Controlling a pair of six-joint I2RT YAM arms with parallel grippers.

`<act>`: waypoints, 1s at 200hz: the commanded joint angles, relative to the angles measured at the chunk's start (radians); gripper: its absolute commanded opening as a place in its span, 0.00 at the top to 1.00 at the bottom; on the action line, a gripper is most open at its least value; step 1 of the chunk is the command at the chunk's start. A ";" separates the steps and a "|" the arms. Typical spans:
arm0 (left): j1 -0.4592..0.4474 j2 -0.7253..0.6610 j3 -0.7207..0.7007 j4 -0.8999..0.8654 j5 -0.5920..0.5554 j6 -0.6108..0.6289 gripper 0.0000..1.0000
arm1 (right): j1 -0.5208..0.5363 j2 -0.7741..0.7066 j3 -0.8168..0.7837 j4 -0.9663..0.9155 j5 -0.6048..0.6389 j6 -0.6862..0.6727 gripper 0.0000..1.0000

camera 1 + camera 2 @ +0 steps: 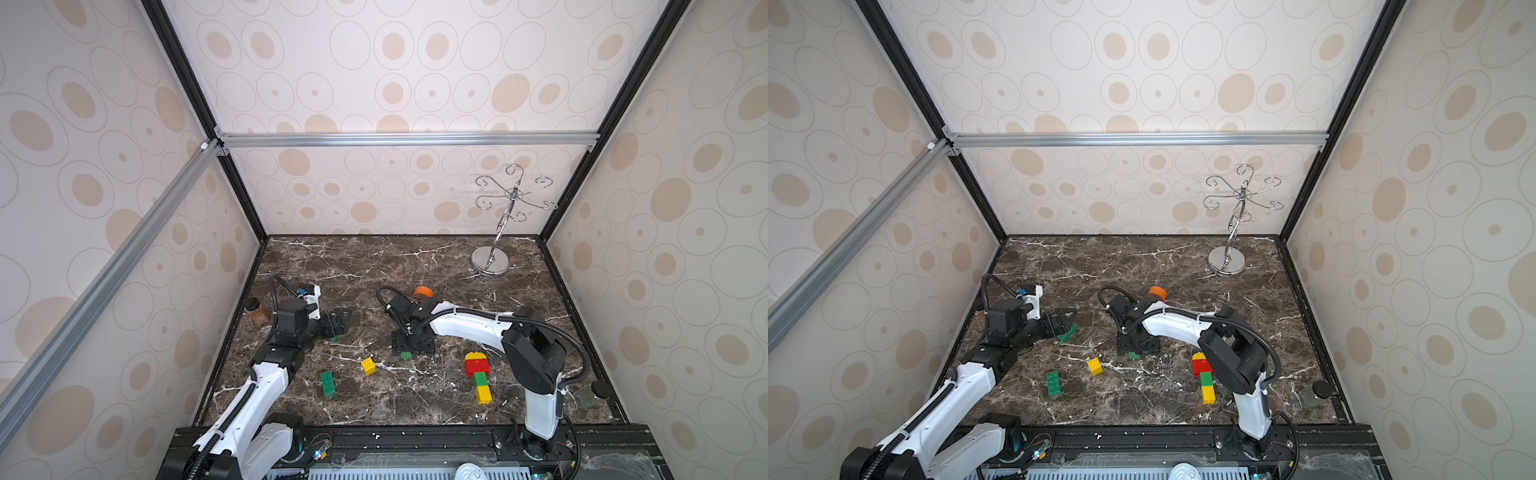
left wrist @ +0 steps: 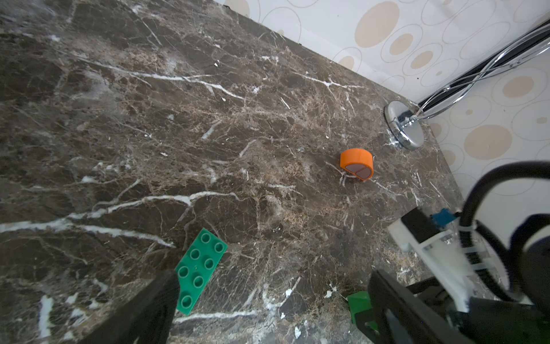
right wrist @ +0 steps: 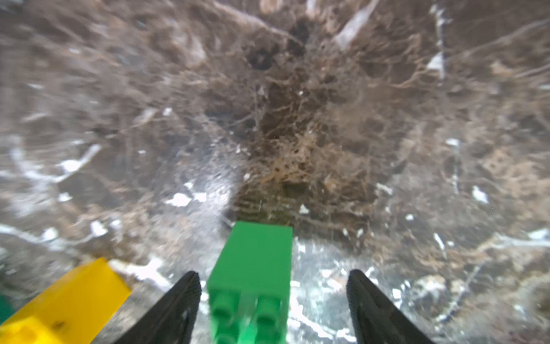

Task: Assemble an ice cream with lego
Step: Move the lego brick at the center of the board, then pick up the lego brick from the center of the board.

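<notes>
By my reading, the ice cream is part-built. At 4 o'clock from the middle of the table (image 1: 374,266) a row of pieces lies flat. It runs from a yellow dome (image 1: 473,356) against a red brick (image 1: 476,367) to a green square brick (image 1: 480,379) and then a yellow brick (image 1: 483,395). Each touches the next in both top views, but I cannot tell whether they are pressed home.

The other pieces lie loose. The right gripper (image 3: 273,272) points down near the middle of the table with its jaws apart. A small green brick (image 3: 253,262) sits between them, seemingly on its side. There is a clear gap between it and one finger, so nothing is clamped.

The orange rounded piece sits alone at 12 o'clock from that gripper, just beyond its wrist. A yellow square brick (image 1: 368,366) lies at 8 o'clock from it, and a green oblong brick (image 1: 328,384) lies farther out the same way.

The left gripper (image 2: 273,280), at 9 o'clock of the table, is spread wide and holds nothing. A flat green plate (image 2: 200,269) lies on the marble beside one finger and partly beneath it.

I judge that the small green brick and the orange rounded piece have not yet joined the row. The pictures do not show whether the design also needs the other loose pieces.
</notes>
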 commanded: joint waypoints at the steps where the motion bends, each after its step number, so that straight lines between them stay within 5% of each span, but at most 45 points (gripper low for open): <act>1: -0.044 -0.022 -0.001 -0.051 -0.052 -0.049 0.00 | -0.006 -0.098 -0.024 -0.028 0.000 -0.015 0.18; 61: -0.259 0.026 0.018 -0.156 -0.191 -0.314 0.00 | -0.072 -0.332 -0.142 -0.047 -0.030 -0.106 0.13; 135: -0.496 0.276 0.260 -0.507 -0.271 -0.501 0.00 | -0.267 -0.562 -0.285 -0.108 -0.089 -0.276 0.11; 200: -0.530 0.359 0.302 -0.651 -0.269 -0.601 0.23 | -0.339 -0.670 -0.352 -0.128 -0.122 -0.305 0.10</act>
